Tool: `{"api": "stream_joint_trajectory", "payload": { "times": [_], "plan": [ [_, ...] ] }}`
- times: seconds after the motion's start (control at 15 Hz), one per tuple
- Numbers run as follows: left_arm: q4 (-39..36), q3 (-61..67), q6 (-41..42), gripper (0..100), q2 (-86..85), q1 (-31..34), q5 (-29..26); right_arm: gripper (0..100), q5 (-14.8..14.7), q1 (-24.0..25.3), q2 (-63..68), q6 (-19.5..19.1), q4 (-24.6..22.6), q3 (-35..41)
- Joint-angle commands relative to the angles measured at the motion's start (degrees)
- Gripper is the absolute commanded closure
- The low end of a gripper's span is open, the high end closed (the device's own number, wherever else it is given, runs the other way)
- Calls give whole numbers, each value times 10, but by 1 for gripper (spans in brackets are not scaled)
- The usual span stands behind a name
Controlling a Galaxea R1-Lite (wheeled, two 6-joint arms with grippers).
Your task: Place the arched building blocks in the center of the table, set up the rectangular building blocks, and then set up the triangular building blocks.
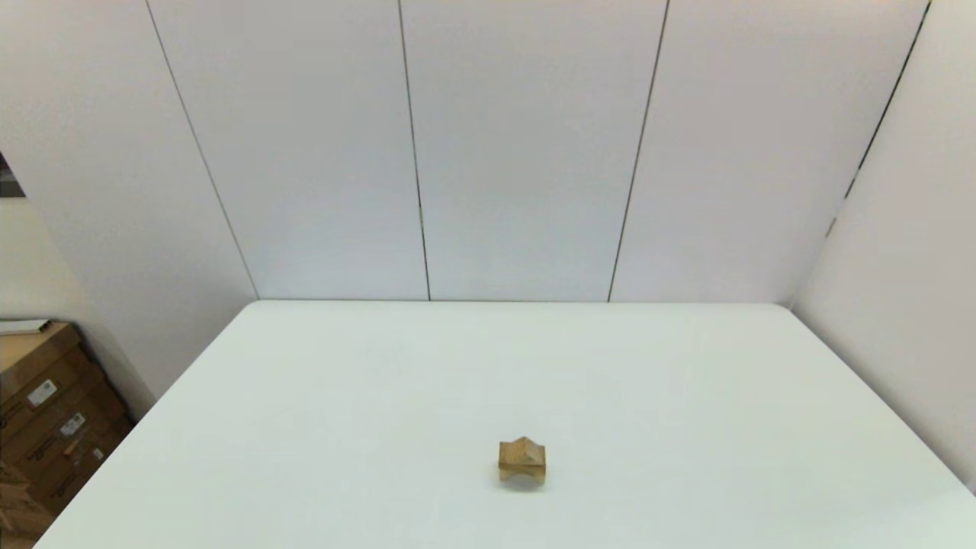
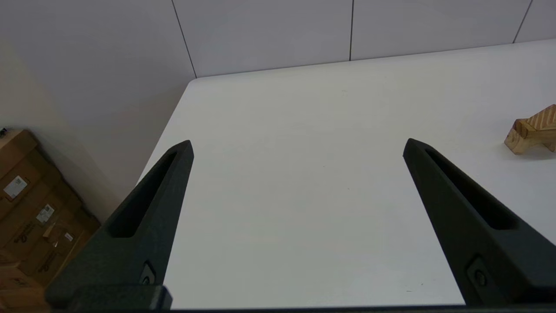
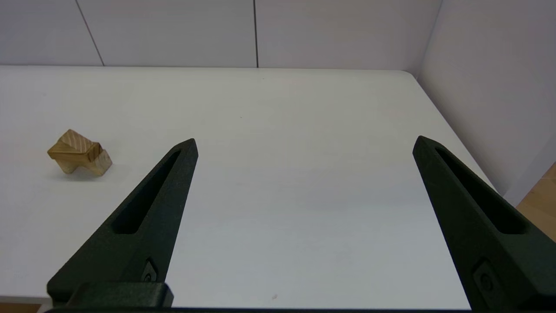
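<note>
Both sets of jaws stand wide and empty: the left gripper (image 2: 297, 145) and right gripper (image 3: 304, 143) hang over bare surface (image 1: 686, 396) at either side, out of the head view. Between them, near the front middle, the arch (image 1: 522, 474) carries the bar (image 1: 522, 457), with the wedge (image 1: 523, 443) on top. The stack looks complete; nothing seems left to do.

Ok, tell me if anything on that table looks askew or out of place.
Nothing stands out. The three wooden blocks form one neat stack: arched block at the bottom, flat bar across it, wedge on top, on the white table. Left gripper and right gripper are open, apart from the stack.
</note>
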Motion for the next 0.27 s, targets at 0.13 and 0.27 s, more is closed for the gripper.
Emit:
{"api": "stream_joint_trajectory", "payload": {
  "times": [0.13, 0.27],
  "plan": [
    [0, 0, 1, 0, 1, 0, 0, 0, 0, 0, 0, 0, 0, 0],
    [0, 0, 1, 0, 1, 0, 0, 0, 0, 0, 0, 0, 0, 1]
  ]
}}
